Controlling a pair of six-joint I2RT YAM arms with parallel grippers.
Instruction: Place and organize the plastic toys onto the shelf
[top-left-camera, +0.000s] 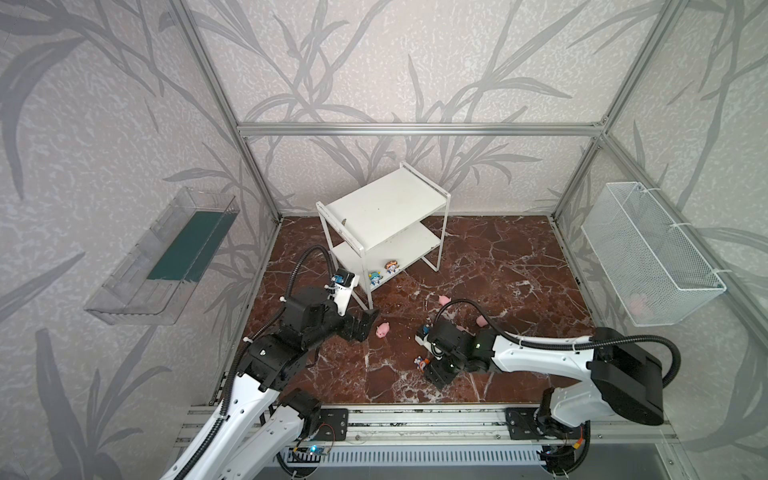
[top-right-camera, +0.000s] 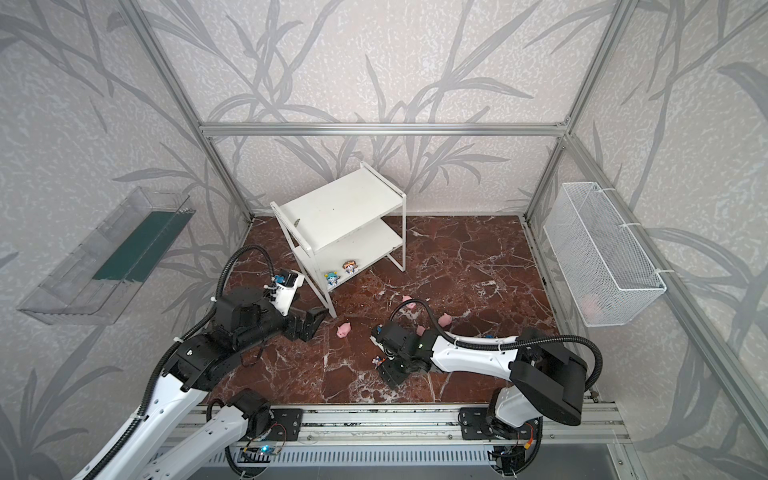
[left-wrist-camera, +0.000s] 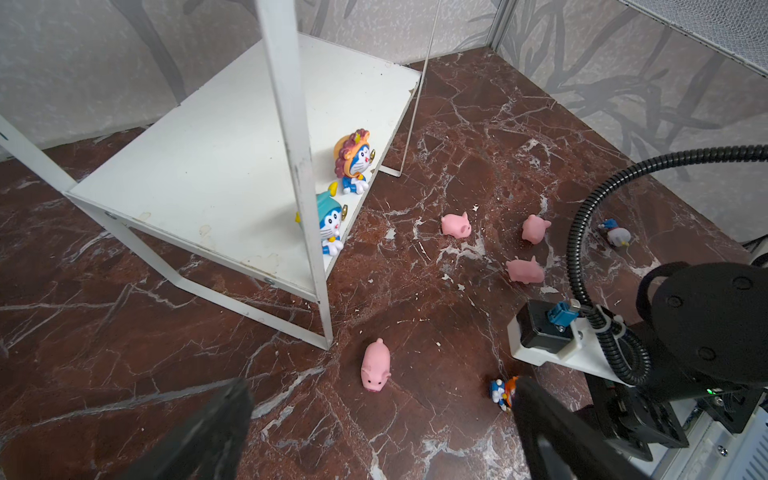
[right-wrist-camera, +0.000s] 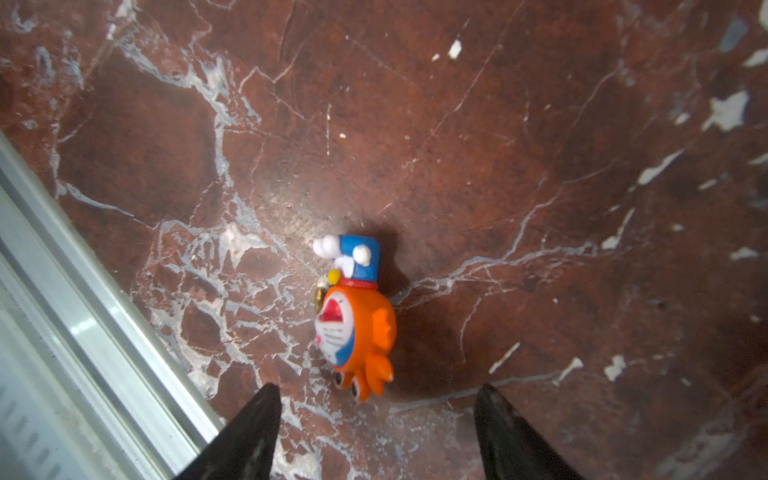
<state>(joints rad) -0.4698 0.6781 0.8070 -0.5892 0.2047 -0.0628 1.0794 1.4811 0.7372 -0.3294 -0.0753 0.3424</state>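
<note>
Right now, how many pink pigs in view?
4. One pig by the shelf's front leg; three pigs clustered on the floor by the right arm. A pink blur in the wire basket may be another.

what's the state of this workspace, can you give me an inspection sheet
surface: red-brown marble tabletop, white flecks
job's things: shelf upright; blue-hooded figurine and maned figurine sit on its lower board; four pigs loose on the tabletop; orange figurine lying on its side there; white-and-blue figurine beyond the right arm
clutter: nothing seen
grippers: left pincer open, empty, near the shelf's front leg; right pincer open, aimed at the orange figurine, not touching it
cables: left arm's black hose and right arm's black hose loop free, no snag seen
surroundings: clear wall bin left, wire mesh basket right, pinkish blur inside it
</note>
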